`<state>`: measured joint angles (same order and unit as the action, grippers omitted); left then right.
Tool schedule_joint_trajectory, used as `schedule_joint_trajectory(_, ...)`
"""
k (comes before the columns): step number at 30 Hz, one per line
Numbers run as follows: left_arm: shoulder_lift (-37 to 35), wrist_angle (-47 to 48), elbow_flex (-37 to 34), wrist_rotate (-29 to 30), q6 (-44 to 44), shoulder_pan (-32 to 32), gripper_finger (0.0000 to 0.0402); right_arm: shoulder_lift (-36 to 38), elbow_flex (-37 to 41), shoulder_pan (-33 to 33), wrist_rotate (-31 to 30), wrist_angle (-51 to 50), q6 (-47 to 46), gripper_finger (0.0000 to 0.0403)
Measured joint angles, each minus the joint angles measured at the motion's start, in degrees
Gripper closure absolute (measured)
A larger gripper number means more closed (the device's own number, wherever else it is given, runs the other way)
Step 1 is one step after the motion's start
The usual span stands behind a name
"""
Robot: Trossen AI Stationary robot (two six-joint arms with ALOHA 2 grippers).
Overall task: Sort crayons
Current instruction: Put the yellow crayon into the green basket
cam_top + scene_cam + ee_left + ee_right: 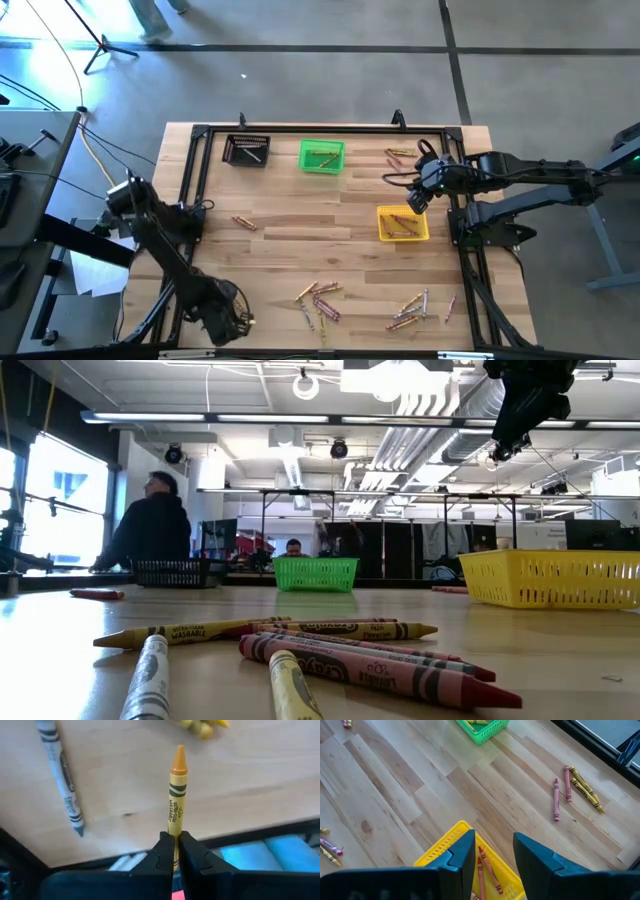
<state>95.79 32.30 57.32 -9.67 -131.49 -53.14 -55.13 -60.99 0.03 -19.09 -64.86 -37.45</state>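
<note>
Left gripper (173, 854): at the table's near edge, well away from the yellow bin (403, 224) toward the near-left corner; jaws were pressed together, pinching a yellow-orange crayon (176, 790) by its lower end, tip pointing away from the fingers.
Grey crayon (61, 771): lay flat on the wood beside the held crayon, apart from it.
Right gripper (493, 851): hovered above the yellow bin's far edge, jaws spread, nothing between them.
Yellow bin: sat on the table's right half; reddish crayons (486, 871) lay inside it.
Green bin (321, 156): stood beyond the yellow bin, toward the far edge, with crayons in it.
Black bin (246, 150): stood further left of the yellow bin than the green bin, by the far edge; it held a pale crayon.
Loose crayons, near pile (319, 299): red and yellow-gold sticks lay near-left of the yellow bin.
Loose crayons, second pile (413, 309): lay directly nearer than the yellow bin.
Far crayons (398, 155): a few lay beyond the yellow bin, right of the green bin.
Red and yellow crayon (243, 222) pair: lay well left of the yellow bin.
Person (150, 525): sat in the room behind the table, beyond the black bin.
</note>
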Motion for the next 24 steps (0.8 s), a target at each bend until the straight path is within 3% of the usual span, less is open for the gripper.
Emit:
schedule_joint_trajectory(6, -9.31, 7.78, 0.11, 13.88, 11.9, 7.7, 0.0401, 0.02, 0.0, 0.0, -0.33, 0.02, 0.0, 0.0284)
schedule_joint_trajectory(11, -15.63, 13.33, 0.11, 25.91, 30.41, 19.28, 0.0401, 0.0, 0.0, 0.0, -1.83, 0.42, -1.38, 0.0284)
schedule_joint_trajectory(17, -17.55, 7.96, 0.13, 28.39, 61.14, 39.06, 0.0401, 0.0, 0.0, -0.04, -2.42, 3.3, -2.58, 0.0284)
schedule_joint_trajectory(24, -14.43, -11.67, 0.22, 28.41, 87.74, 59.73, 0.0401, -0.07, -0.01, -0.04, -2.45, 5.97, -2.61, 0.0284)
